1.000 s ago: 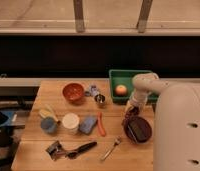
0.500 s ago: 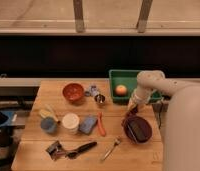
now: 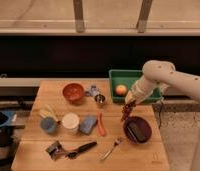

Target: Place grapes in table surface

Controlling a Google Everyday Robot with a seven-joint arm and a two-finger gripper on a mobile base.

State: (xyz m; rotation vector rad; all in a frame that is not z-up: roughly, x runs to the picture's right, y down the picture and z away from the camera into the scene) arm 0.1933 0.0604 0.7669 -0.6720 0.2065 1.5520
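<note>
The grapes (image 3: pixel 127 111) are a small dark red-purple bunch hanging from my gripper (image 3: pixel 130 102), just above the far-left rim of the dark maroon bowl (image 3: pixel 138 129). My gripper is shut on the grapes' top end and holds them in the air over the light brown wooden table surface (image 3: pixel 113 107), in front of the green tray (image 3: pixel 115 80). My white arm (image 3: pixel 158 75) reaches in from the right.
An orange ball (image 3: pixel 121 90) lies in the green tray. On the table stand an orange bowl (image 3: pixel 73 93), a metal cup (image 3: pixel 100 99), an orange stick (image 3: pixel 100 124), a blue sponge (image 3: pixel 86 124), a white cup (image 3: pixel 70 122), a fork (image 3: pixel 111 148) and a black-handled tool (image 3: pixel 75 149).
My arm has lifted. The grapes now hang clear above the bowl's left rim, held by my gripper.
</note>
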